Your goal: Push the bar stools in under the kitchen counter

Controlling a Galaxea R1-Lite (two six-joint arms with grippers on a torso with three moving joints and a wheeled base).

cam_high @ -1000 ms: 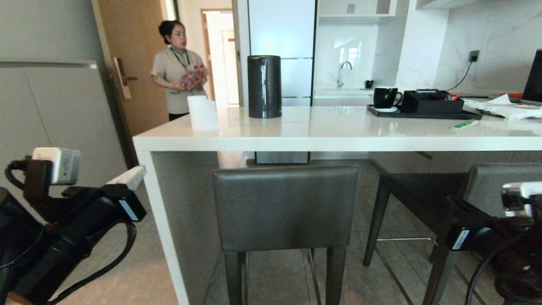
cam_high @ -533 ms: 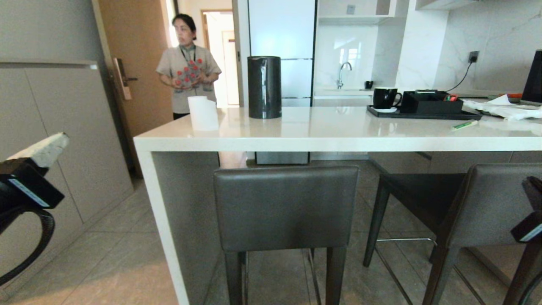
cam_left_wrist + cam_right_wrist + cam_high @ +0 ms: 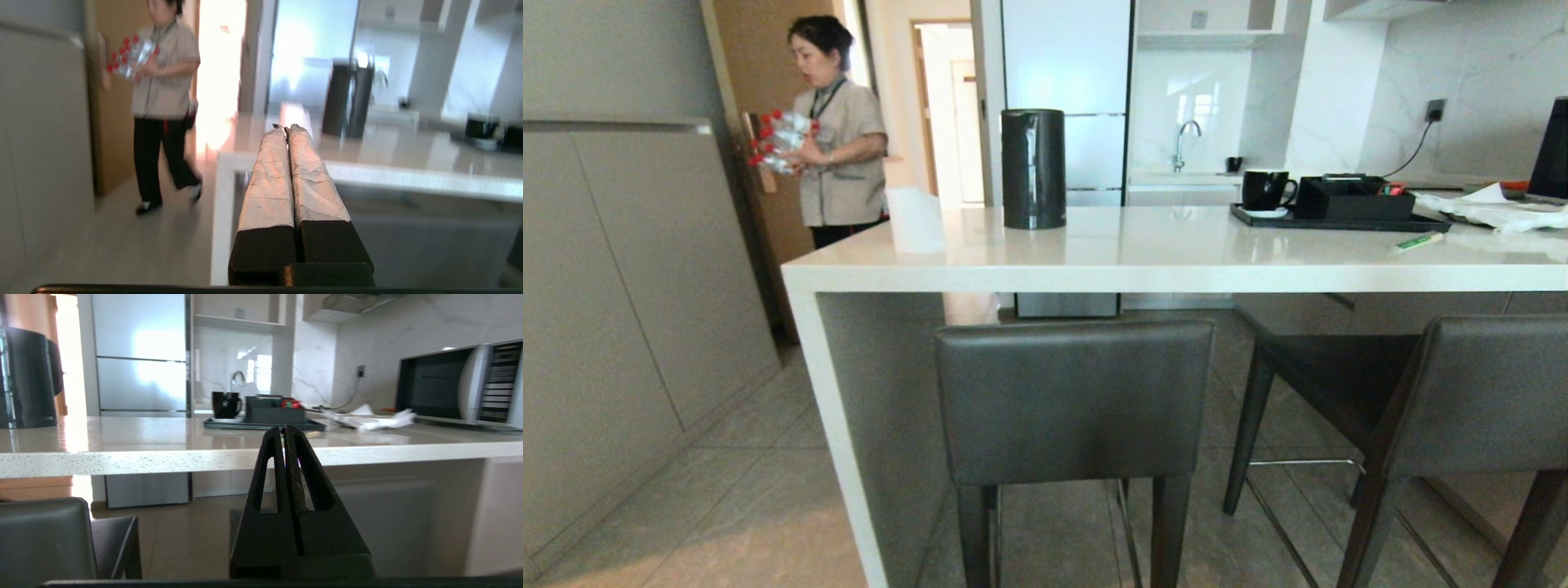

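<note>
Both the left gripper (image 3: 287,130) and right gripper (image 3: 284,429) are closed and empty, apart from the bar stools (image 3: 1074,400) beneath the kitchen counter (image 3: 1176,265).

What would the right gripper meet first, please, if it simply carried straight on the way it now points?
Probably the front edge of the kitchen counter: the shut right gripper points level at it, holding nothing. Depth is unclear.

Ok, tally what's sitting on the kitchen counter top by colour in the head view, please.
Black: 4, namely cylindrical canister, mug, tray, organiser box
White: 2, namely paper roll, crumpled paper
Green: 1, a pen
Total: 7
</note>
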